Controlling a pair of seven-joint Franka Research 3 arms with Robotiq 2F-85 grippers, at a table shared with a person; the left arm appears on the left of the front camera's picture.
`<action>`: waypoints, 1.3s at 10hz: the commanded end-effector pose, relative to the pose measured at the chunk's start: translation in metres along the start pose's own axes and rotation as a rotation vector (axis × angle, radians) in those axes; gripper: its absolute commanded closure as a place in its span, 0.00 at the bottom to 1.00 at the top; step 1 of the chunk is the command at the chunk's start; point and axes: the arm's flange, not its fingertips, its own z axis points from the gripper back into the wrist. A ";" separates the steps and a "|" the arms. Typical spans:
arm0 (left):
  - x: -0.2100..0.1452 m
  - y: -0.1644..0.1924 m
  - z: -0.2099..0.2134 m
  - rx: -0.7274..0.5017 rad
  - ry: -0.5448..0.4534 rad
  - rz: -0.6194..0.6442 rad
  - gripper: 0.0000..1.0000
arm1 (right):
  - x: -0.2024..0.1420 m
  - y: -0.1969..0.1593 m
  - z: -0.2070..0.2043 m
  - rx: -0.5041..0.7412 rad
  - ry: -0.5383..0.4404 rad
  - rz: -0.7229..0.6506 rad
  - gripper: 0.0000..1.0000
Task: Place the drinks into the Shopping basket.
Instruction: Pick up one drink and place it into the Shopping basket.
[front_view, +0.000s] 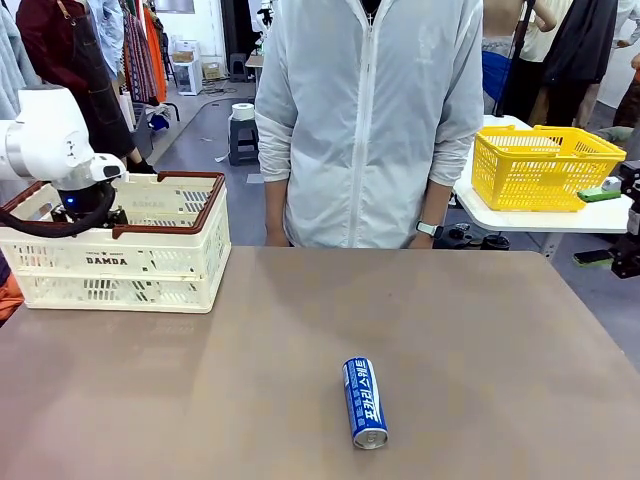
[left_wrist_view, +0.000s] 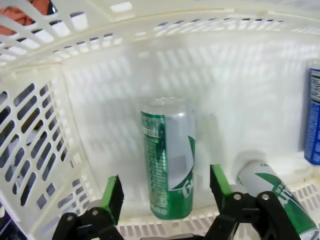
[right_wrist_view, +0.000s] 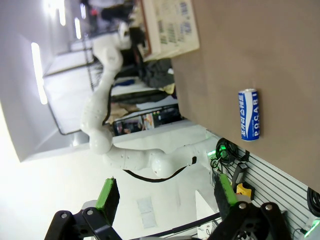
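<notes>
The Shopping basket (front_view: 150, 262) stands at the table's far left, and my left arm (front_view: 50, 140) reaches down into it. Inside, my left gripper (left_wrist_view: 166, 192) is open, its fingers (left_wrist_view: 112, 197) straddling a green can (left_wrist_view: 167, 155) with a gap on each side. A second green can (left_wrist_view: 275, 195) lies to the lower right, and a blue can (left_wrist_view: 314, 120) shows at the right edge. Another blue can (front_view: 365, 402) lies on its side near the table's front middle. My right gripper (right_wrist_view: 165, 192) is open and holds nothing, far from that blue can (right_wrist_view: 248, 115).
A person in a white jacket (front_view: 370, 120) stands at the far edge. A yellow mesh basket (front_view: 545, 165) sits on a white side table at the back right. The basket's slotted walls (left_wrist_view: 35, 135) close in around my left gripper.
</notes>
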 end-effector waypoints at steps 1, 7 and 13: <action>-0.001 0.000 0.003 -0.029 0.001 -0.010 0.00 | -0.001 0.003 0.002 -0.009 0.008 -0.007 0.00; -0.109 0.031 0.171 -0.477 -0.154 0.006 0.00 | -0.001 0.003 0.002 -0.009 0.008 -0.007 0.00; -0.226 0.088 0.131 -1.074 -0.194 -0.187 0.00 | -0.001 0.003 0.002 -0.009 0.008 -0.007 0.00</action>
